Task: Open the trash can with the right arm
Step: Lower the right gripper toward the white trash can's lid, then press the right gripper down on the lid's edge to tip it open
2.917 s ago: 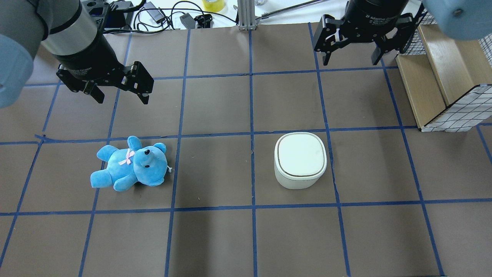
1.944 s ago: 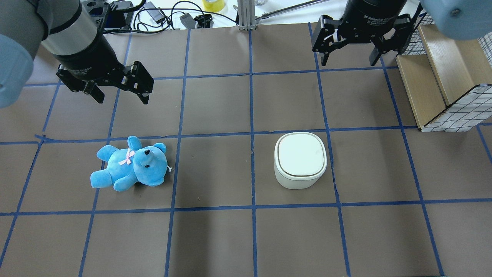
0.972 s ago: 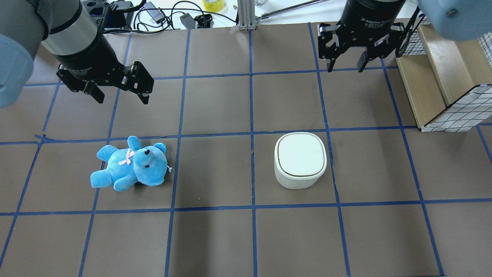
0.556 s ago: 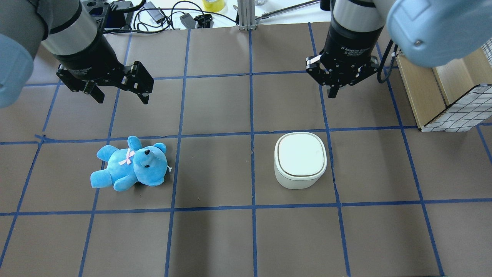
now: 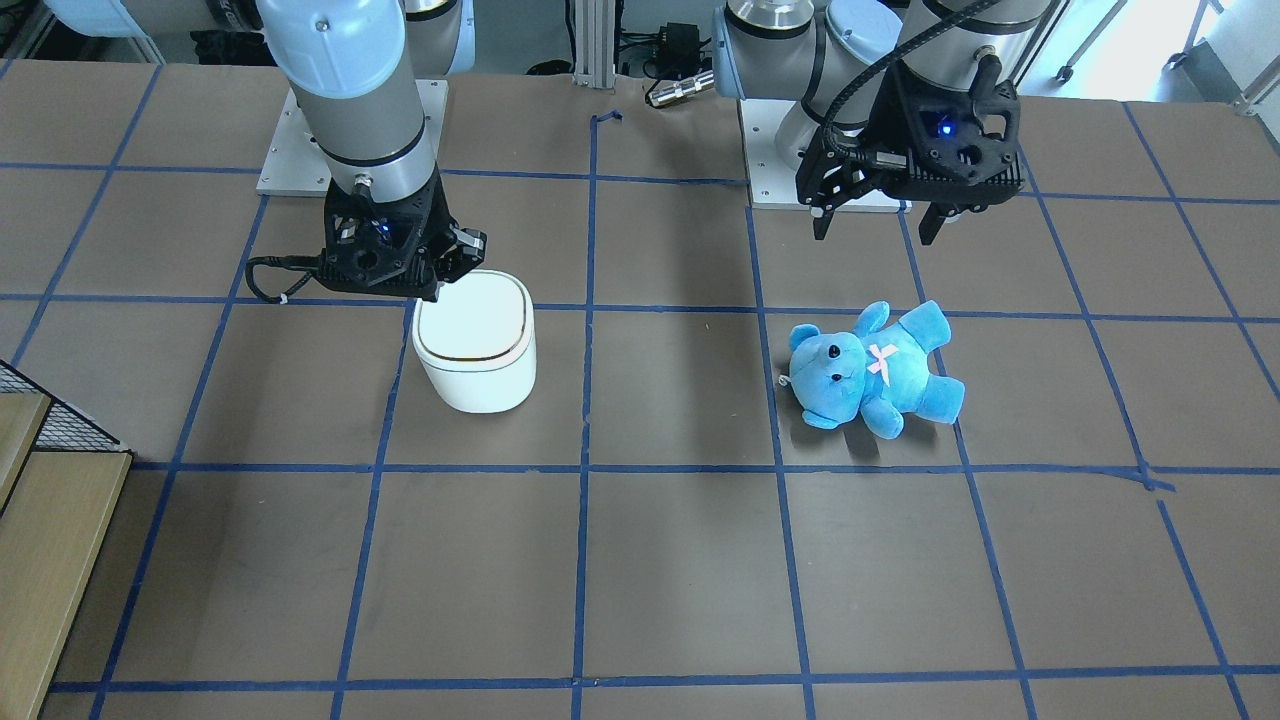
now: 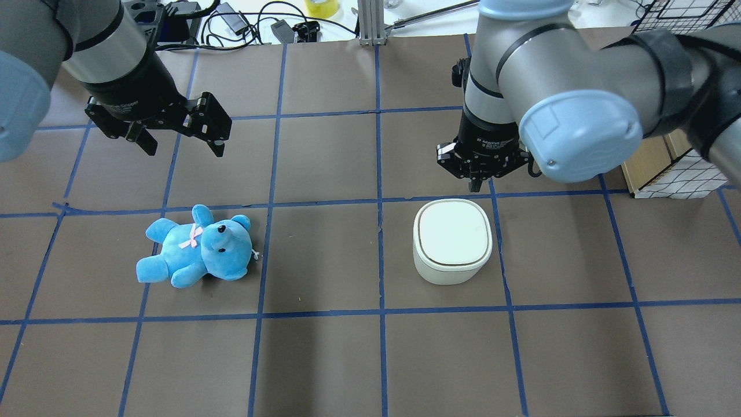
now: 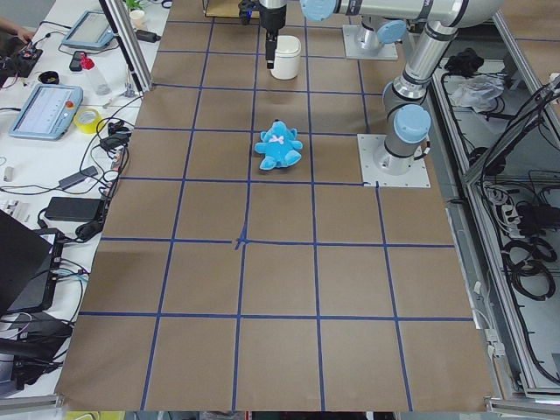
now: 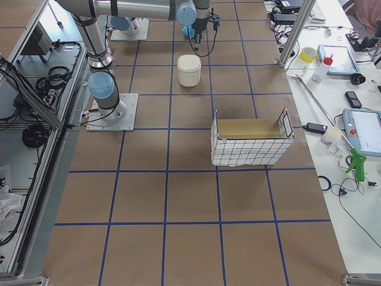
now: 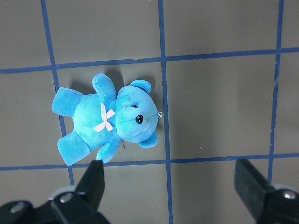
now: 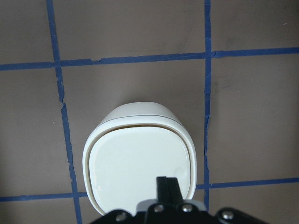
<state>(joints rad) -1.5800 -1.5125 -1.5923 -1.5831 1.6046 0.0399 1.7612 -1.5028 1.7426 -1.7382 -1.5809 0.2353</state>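
— What takes up the most room?

— The table [image 6: 324,359], under a brown sheet ruled into squares by blue tape [image 6: 379,174]. Two silver and pale-blue jointed arms reach over it. The right arm [image 6: 556,75] bends over the right half, and the left arm [image 6: 110,58] is over the left half.

— And at the side?

— A wire-mesh basket [image 8: 250,140] with wooden boards inside stands toward the table's right end, well apart from the can.

— Where is the trash can?

— The trash can [image 6: 452,240] stands upright in the square just right of the centre tape line. Its lid is shut and faces straight up. It is a rounded square, so no side reads as longer, and its flat sides run roughly along the tape. It is smooth white plastic with a thin gold line under the lid.

— What else is near it?

— A plush blue teddy bear [image 6: 197,248] with a pink bow lies on its back on the left half, well apart, head toward the can.

— And the hands?

— The black right hand [image 6: 476,184] points down over the can. Its fingers [image 10: 167,186] are pressed together on nothing, over one edge of the lid. I cannot tell whether they touch it. The left hand [image 6: 182,149] is spread wide and empty, up above the table near the bear.
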